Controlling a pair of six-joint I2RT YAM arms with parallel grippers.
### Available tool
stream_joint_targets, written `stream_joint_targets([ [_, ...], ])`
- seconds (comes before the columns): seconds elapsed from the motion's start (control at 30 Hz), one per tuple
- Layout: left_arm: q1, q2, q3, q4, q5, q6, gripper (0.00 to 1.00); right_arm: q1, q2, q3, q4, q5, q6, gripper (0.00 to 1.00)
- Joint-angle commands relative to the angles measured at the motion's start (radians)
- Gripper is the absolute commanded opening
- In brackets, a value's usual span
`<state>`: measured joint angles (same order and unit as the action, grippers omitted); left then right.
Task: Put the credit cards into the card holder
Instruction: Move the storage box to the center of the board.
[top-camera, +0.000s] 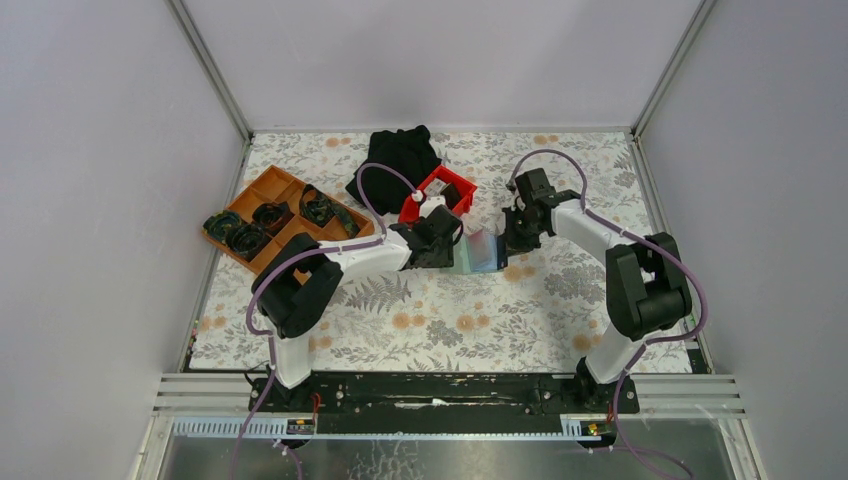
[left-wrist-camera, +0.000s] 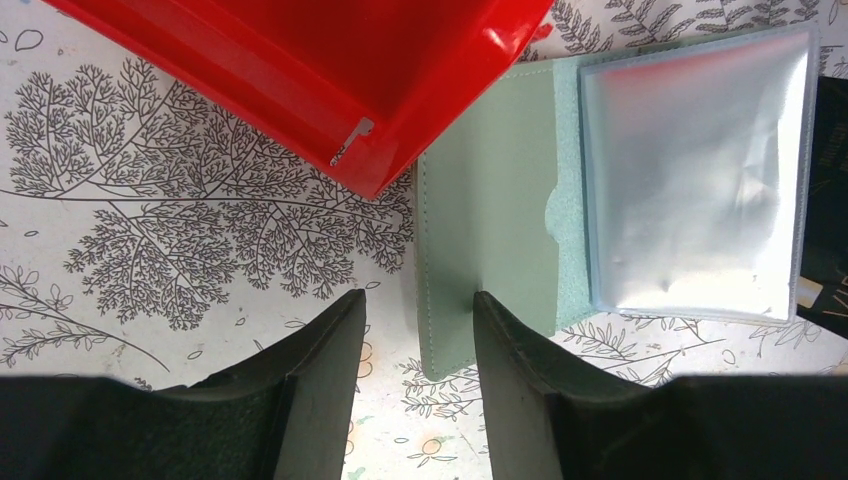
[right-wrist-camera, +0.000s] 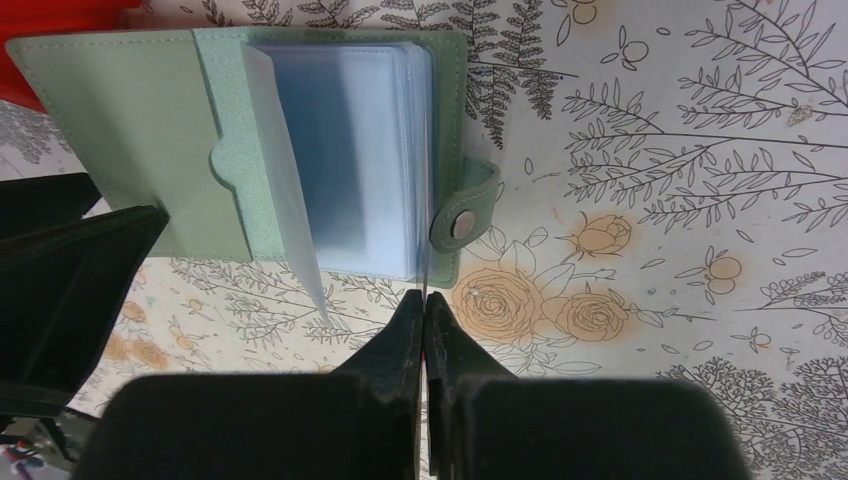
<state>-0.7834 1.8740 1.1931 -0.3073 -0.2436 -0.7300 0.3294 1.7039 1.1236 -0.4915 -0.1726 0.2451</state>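
Floral table (top-camera: 420, 320): holder (top-camera: 484, 252) lies open mid-frame, just below-right of the red bin (top-camera: 440, 178).
Left gripper (left-wrist-camera: 418, 300) is apart, straddling the cover's corner. Right gripper (right-wrist-camera: 425, 298) is closed tight, with a thin sheet edge-on at its tips; sleeve or card, I can't tell. I judge we're opening a sleeve. Next I need a card lined up, and I can't say whether that sheet is one.

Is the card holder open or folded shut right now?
Open. The card holder lies spread flat on the table, its clear plastic sleeves exposed and its snap tab unfastened, sticking out at one side.
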Motion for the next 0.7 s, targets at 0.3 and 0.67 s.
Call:
stream_joint_targets([
  [0.3, 0.005, -0.021, -0.017, -0.019, -0.014, 0.009, 0.5, -0.033, 0.018, 0.002, 0.049, -0.16, 0.05, 0.0],
  [0.67, 0.007, -0.012, -0.02, -0.019, -0.009, 0.009, 0.5, -0.063, -0.009, -0.032, 0.086, -0.224, 0.082, 0.0],
])
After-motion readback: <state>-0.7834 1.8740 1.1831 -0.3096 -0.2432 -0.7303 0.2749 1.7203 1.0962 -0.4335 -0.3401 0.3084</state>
